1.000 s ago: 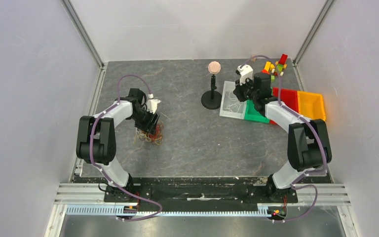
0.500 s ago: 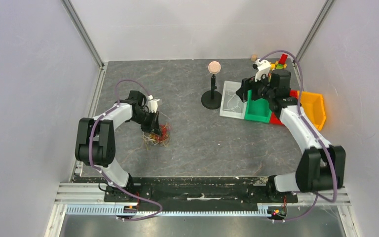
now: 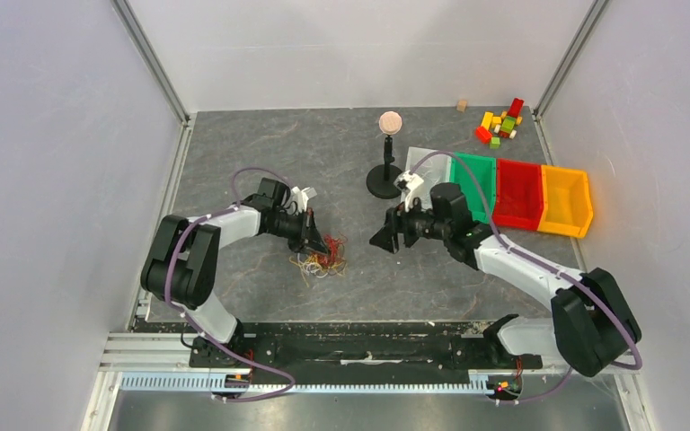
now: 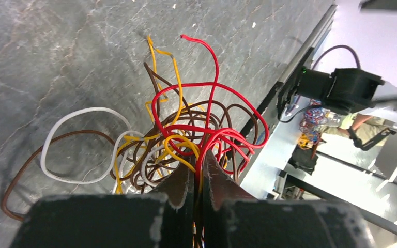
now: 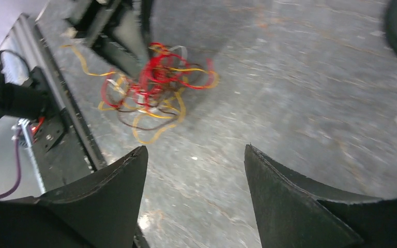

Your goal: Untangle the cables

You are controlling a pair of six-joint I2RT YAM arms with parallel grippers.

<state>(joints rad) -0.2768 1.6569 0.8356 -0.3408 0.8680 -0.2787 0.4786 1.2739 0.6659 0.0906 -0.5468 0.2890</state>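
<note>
The cables (image 3: pixel 322 260) are a small tangle of red, yellow, white and brown wires lying on the grey table, left of centre. My left gripper (image 3: pixel 316 241) sits at the tangle's upper left edge. In the left wrist view it (image 4: pixel 199 166) is shut on red and yellow strands of the cables (image 4: pixel 186 124), which fan out beyond the tips. My right gripper (image 3: pixel 383 241) hovers just right of the tangle, apart from it. Its jaws (image 5: pixel 195 151) stand open with only bare table between them, and the cables (image 5: pixel 152 85) lie ahead of them.
A black stand with a round pink top (image 3: pixel 386 171) rises behind the grippers. Green (image 3: pixel 473 180), red (image 3: pixel 518 193) and yellow (image 3: pixel 566 199) bins line the right side, beside a clear tray (image 3: pixel 418 154). Small coloured blocks (image 3: pixel 501 121) lie in the back right corner. Walls enclose the table.
My left gripper closed on the cables and dragged the tangle right, toward the table's centre. My right arm swung from the bins down to the centre and its jaws opened.
</note>
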